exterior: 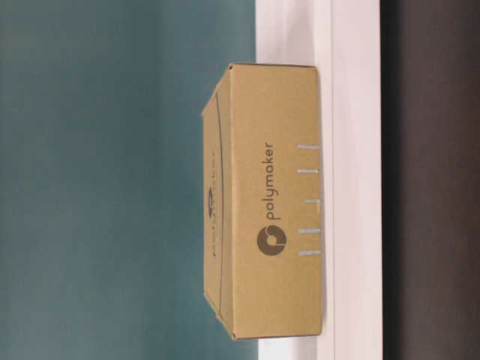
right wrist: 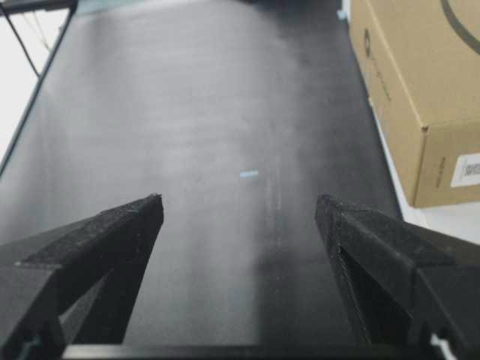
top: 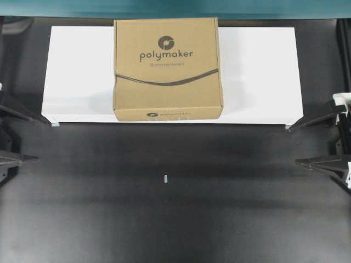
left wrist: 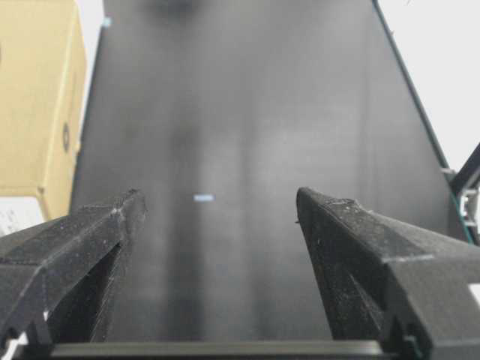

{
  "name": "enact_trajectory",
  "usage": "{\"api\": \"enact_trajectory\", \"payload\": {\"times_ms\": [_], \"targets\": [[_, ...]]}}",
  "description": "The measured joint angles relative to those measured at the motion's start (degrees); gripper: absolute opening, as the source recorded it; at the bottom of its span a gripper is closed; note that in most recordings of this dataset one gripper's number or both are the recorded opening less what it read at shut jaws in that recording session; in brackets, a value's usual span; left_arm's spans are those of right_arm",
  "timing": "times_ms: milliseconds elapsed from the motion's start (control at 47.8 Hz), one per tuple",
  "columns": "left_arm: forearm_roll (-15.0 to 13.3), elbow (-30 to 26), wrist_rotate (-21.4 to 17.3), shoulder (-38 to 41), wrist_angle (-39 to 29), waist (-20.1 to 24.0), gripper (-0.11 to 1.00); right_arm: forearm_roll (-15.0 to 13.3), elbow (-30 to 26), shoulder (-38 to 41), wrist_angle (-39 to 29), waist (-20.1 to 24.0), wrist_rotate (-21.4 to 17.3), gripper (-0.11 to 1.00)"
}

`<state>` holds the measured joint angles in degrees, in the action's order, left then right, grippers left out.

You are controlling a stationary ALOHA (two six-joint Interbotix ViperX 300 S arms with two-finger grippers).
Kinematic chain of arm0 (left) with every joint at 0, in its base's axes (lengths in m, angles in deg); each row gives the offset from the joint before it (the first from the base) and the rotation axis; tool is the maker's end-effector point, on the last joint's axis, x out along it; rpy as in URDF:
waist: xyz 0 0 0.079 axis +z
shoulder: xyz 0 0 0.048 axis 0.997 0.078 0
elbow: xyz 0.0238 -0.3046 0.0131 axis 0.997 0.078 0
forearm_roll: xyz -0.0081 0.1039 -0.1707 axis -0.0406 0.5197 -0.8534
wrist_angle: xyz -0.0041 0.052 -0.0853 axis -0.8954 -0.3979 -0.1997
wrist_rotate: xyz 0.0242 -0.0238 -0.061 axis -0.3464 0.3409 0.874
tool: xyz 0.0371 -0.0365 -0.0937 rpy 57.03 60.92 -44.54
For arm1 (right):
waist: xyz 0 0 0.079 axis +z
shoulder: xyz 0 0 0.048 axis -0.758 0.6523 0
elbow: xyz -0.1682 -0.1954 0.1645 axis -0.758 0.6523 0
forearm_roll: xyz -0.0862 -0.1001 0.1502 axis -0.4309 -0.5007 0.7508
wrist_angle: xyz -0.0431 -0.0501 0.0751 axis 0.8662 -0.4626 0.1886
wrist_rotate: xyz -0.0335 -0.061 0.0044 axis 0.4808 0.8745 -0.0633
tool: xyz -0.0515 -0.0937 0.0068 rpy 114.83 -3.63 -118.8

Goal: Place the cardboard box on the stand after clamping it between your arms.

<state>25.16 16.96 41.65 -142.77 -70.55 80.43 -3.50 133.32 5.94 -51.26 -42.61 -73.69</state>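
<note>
cardboard box (top: 167,68) on stand (top: 258,71), left gripper (top: 30,139), right gripper (top: 299,143) cropped, jaws spread

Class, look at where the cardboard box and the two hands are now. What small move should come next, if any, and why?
Probably just draw both arms back to rest. The cardboard box already sits on the stand, its front edge slightly overhanging, while the left hand and right hand hang open and empty at the table's sides, touching nothing.

From overhead we look straight down, the stand (top: 258,71) toward twelve o'clock. Our table-level view sits close, rolled sideways, facing the cardboard box (exterior: 274,202). Both wrist views skim low across the dark table (left wrist: 247,150), sharing its small pale mark (right wrist: 249,174).
</note>
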Motion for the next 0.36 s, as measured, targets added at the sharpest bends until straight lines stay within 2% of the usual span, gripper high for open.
{"api": "enact_trajectory", "payload": {"times_ms": [355], "targets": [[0.09,0.53,0.0,0.0,1.32,0.35,0.79,0.0,0.35,-0.26,-0.26,0.0,0.0,0.79]]}}
